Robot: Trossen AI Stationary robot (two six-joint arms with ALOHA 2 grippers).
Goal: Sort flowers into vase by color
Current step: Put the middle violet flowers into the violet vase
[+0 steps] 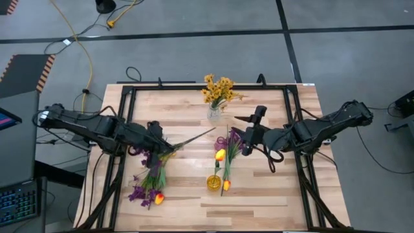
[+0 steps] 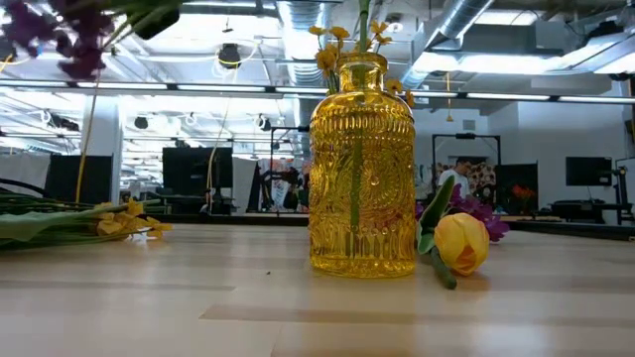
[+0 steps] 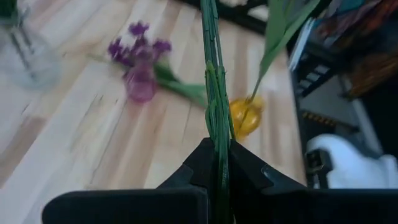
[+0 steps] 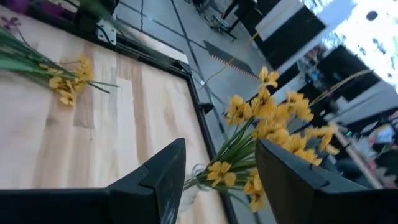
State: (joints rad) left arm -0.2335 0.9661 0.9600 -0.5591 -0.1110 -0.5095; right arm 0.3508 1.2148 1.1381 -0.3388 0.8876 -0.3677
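Green stem clamped, left gripper; right gripper agape.

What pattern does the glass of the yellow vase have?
An embossed, textured relief all over the yellow vase, its glass amber-yellow; the low view shows it best.

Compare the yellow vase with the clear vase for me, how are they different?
The yellow vase is tinted amber with embossed patterning; the clear vase is colourless. The yellow vase holds a single stem, the clear vase a full bunch of small yellow blooms. The yellow vase stands nearer the table's front edge. Both stand upright.
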